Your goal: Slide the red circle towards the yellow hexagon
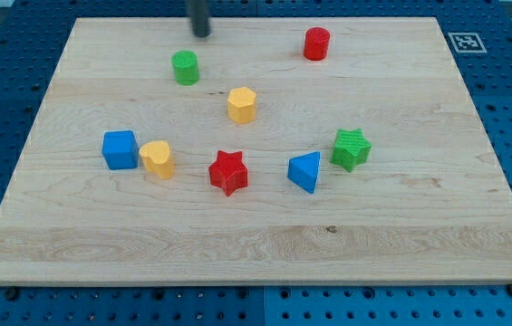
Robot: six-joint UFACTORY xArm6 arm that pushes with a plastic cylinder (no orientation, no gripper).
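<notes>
The red circle (317, 43) stands near the view's top, right of centre. The yellow hexagon (242, 105) sits below and to the left of it, near the board's middle. My tip (201, 33) is at the view's top, left of the red circle and well apart from it, just above and right of the green circle (185, 68). It touches no block.
A blue cube (120, 149) and a yellow heart-like block (158, 158) sit at the left. A red star (228, 172), a blue triangle (305, 171) and a green star (352, 148) lie across the lower middle. The wooden board (455, 217) rests on a blue pegboard.
</notes>
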